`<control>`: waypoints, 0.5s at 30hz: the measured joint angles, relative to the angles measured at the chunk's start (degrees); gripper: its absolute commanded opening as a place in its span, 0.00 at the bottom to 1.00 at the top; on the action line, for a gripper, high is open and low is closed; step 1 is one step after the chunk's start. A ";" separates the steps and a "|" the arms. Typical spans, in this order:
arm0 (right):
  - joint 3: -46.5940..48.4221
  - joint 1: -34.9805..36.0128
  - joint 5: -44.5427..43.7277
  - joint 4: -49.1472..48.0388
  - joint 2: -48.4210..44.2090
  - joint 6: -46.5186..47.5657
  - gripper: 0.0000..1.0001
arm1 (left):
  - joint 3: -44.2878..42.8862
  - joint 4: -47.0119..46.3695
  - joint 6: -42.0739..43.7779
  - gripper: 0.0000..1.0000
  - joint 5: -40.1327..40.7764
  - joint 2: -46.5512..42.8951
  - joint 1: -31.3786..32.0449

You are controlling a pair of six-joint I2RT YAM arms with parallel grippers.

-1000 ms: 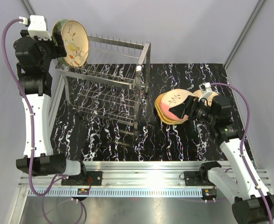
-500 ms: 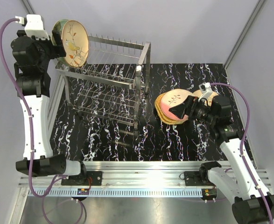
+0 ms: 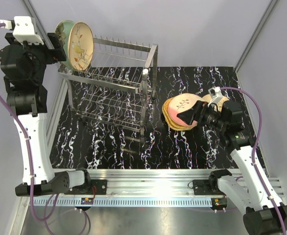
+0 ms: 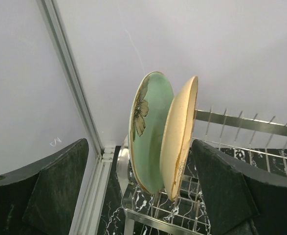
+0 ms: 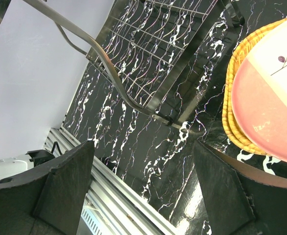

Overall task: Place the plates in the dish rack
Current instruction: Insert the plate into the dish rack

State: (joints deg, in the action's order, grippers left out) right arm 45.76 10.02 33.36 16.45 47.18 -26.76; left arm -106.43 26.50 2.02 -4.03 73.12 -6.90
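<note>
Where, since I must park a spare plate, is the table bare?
Bare: the table between the rack and the near rail, and the far strip behind the plate stack. Crowded: the stack, under the right claw, and the rack's left end, where two plates stand.

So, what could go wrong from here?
1. The mint-green plate and cream plate stand tilted, nearly touching low down, at the end of the dish rack; the open left gripper is close and could knock them.
2. The pink-cream plate lies on wicker plates; the right gripper might drag one up with it.
</note>
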 measured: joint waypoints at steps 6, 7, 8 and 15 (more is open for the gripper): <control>0.00 0.04 -0.74 0.20 -0.04 -0.02 0.89 | 0.00 0.52 -2.16 0.91 -3.37 -3.32 0.00; 0.00 0.07 -0.90 0.28 -0.04 -0.02 0.88 | 0.15 0.59 -2.82 0.91 -4.15 -3.85 0.00; 0.02 0.07 -1.25 0.50 -0.07 -0.02 0.88 | 0.81 0.26 -3.76 0.91 -5.31 -4.61 0.00; 4.17 0.22 -14.49 7.69 1.64 -1.81 0.76 | 13.07 -1.84 -12.87 0.93 -15.06 -13.33 1.01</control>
State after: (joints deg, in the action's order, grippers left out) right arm 49.93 10.24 18.87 24.14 48.82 -28.58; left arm -93.36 24.67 -10.85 -19.09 59.79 -5.89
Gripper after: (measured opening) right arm 0.781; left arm 0.919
